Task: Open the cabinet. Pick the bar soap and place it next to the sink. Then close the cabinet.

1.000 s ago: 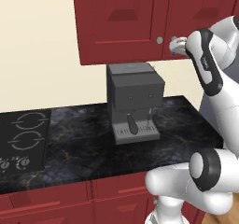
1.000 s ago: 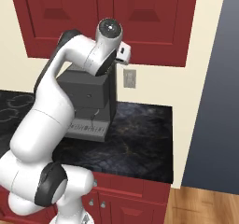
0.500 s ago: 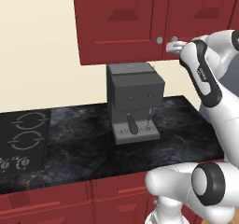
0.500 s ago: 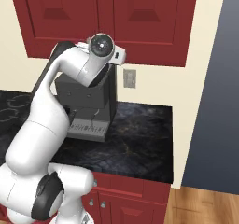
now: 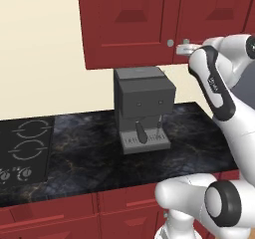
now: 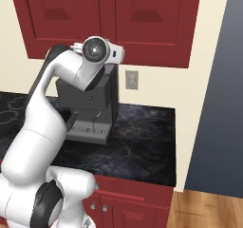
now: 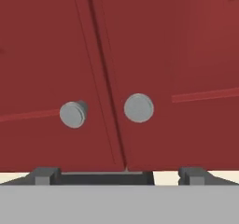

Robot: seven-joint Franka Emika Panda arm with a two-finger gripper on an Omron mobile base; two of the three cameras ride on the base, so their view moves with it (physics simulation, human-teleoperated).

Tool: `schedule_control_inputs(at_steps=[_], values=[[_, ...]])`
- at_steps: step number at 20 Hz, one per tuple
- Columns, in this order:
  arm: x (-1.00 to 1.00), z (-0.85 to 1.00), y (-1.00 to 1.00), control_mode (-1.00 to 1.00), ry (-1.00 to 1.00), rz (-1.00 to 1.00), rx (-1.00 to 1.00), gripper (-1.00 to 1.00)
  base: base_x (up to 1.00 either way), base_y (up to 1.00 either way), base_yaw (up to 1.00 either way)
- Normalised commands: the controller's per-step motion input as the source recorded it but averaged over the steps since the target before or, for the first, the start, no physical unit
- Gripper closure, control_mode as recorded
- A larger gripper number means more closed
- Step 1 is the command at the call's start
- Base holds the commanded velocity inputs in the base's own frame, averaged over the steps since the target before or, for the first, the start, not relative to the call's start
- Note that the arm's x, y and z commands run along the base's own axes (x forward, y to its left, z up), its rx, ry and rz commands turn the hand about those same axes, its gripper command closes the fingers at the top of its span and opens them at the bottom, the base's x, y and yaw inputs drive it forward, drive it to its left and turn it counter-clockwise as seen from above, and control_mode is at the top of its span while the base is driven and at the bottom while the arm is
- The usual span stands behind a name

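1. Since a second ago, the white arm's wrist has moved only a little; in the left base view its forearm still rises at 3 o'clock.
2. The gripper (image 7: 119, 174) faces the cabinet's closed doors, with its two dark fingertips (image 7: 44, 175) well apart at 6 o'clock in the hand view. It holds nothing.
3. Two round silver knobs sit either side of the door seam: the left knob (image 7: 73, 114) at 9 o'clock of centre, the right knob (image 7: 138, 108) just right of centre. Neither fingertip touches a knob.
4. In the left base view, the knobs appear just beside the hand, at 2 o'clock.
5. A grey coffee machine (image 5: 143, 108) stands on the dark marbled counter (image 5: 84, 163) below the cabinet.
6. A black stovetop (image 5: 22, 146) lies at 9 o'clock on the counter.
7. The bar soap cannot be seen; both doors are shut.
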Motion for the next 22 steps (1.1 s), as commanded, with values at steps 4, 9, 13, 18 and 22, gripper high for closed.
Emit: schedule_control_inputs(at_steps=[4, 9, 13, 18, 22], values=[[-0.20, 0.18, -0.33, -1.00, 0.04, 0.00, -0.04, -1.00, 0.00, 0.00, 0.00], [-0.07, 0.00, -0.11, -1.00, 0.08, 0.00, -0.11, -1.00, 0.00, 0.00, 0.00], [-0.14, 0.06, 0.00, -1.00, 0.10, 0.00, -0.14, -1.00, 0.00, 0.00, 0.00], [-0.01, 0.00, 0.00, -1.00, 0.02, 0.00, -0.02, -1.00, 0.00, 0.00, 0.00], [0.12, 0.00, 0.00, -1.00, 0.20, -0.04, -0.09, -1.00, 0.00, 0.00, 0.00]])
